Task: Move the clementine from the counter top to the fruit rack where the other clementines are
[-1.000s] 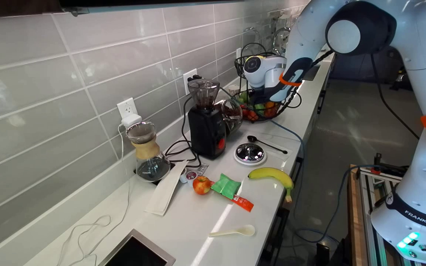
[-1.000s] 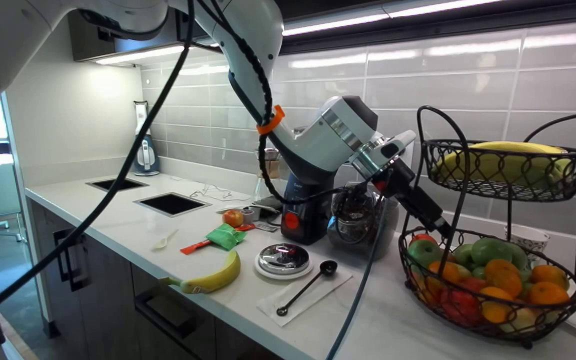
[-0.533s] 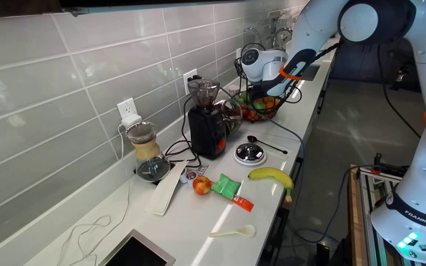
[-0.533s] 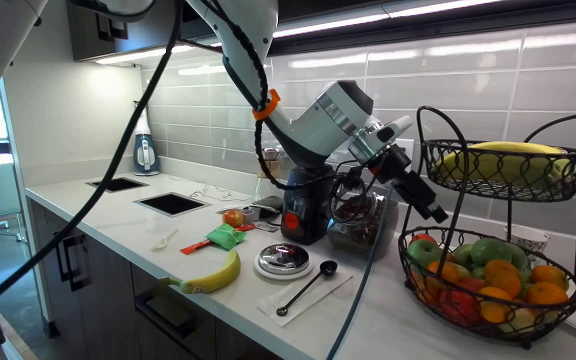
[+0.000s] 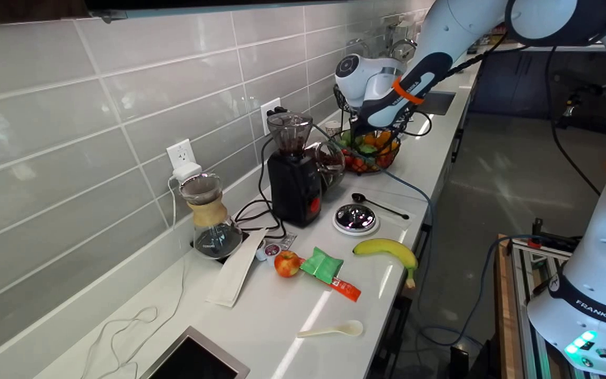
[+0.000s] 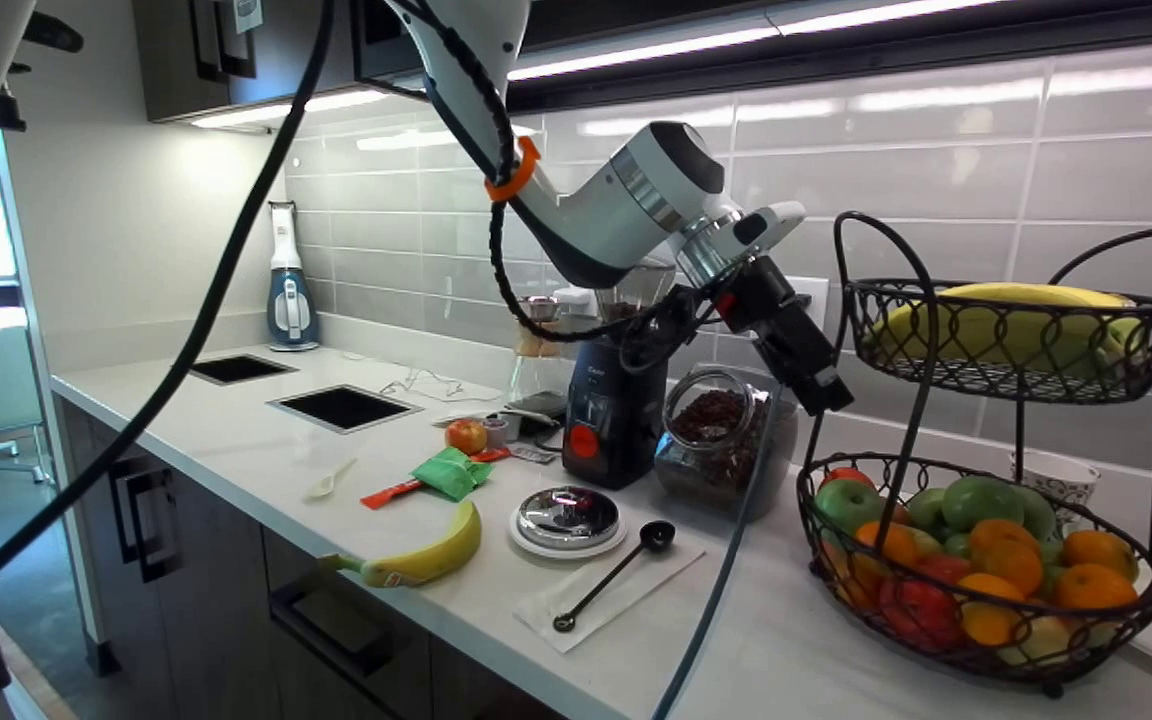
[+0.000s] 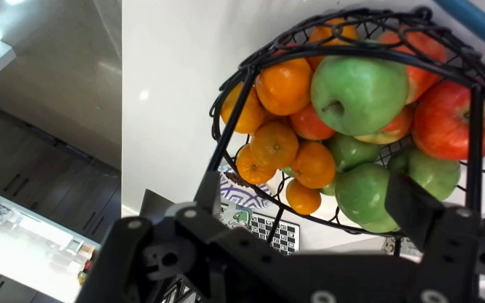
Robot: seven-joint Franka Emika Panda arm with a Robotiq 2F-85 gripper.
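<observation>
The fruit rack (image 6: 1026,398) is a black wire stand with two baskets; it also shows in the wrist view (image 7: 360,51). Its lower basket holds orange clementines (image 7: 274,145), green apples (image 7: 358,90) and red fruit. A small clementine (image 7: 303,197) lies at the basket's rim. I cannot tell the task's clementine from the others; none shows on the counter top (image 6: 766,620). My gripper (image 7: 310,195) is open and empty in the wrist view, its fingers (image 7: 413,210) wide apart. In an exterior view the gripper (image 6: 833,395) hangs above and left of the lower basket, apart from it.
Bananas (image 6: 1026,335) fill the upper basket. A glass jar (image 6: 721,440), a coffee grinder (image 6: 611,410), a metal lid (image 6: 568,518), a scoop (image 6: 606,578), a banana (image 6: 426,555), a green packet (image 6: 451,472) and a redder round fruit (image 5: 286,263) stand or lie on the counter.
My gripper has moved up and away from the lower basket, to the left in an exterior view. The fruit, rack and counter things have not visibly moved.
</observation>
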